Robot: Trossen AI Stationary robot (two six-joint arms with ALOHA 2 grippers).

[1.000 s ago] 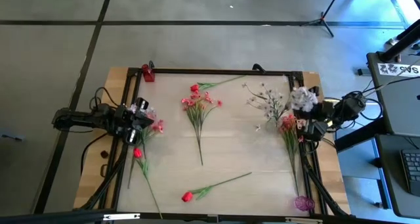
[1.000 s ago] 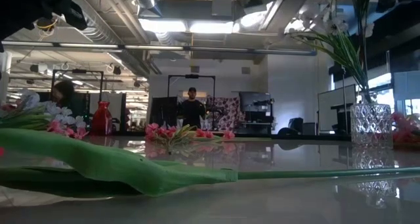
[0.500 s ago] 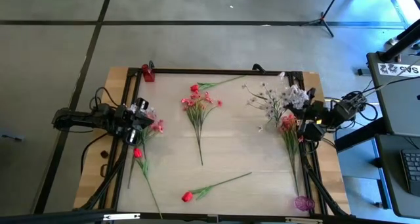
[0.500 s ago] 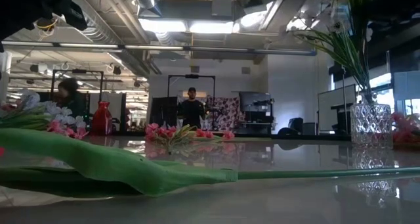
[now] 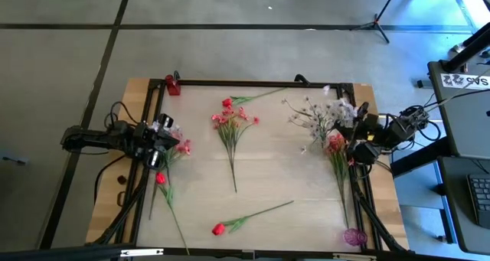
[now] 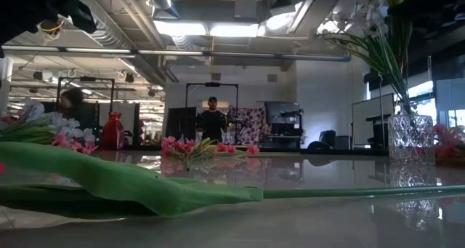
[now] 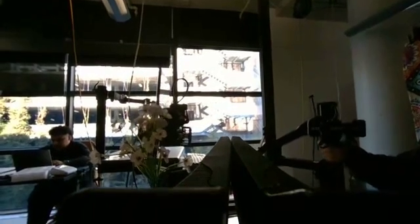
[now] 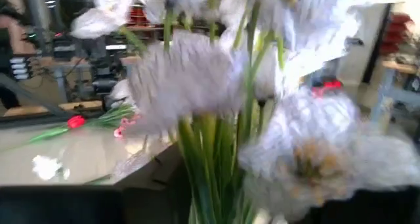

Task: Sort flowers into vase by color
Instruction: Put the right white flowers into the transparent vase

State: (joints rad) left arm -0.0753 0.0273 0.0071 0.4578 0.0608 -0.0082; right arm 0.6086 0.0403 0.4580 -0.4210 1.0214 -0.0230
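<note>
Sorting judged partly done. White spray [image 6: 378,37] stood in glass vase [image 6: 410,137], directly ahead of right gripper [image 5: 360,138]; right jaws partly apart, no grip discernible. Left gripper [image 5: 153,142] closed, empty, beside mixed stems at table edge. Pink bunch [image 5: 230,127] and red bud [image 5: 219,229] lay well clear, unsorted.

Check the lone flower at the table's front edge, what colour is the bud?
Red bud on a green stem, clearest in the high view.
</note>
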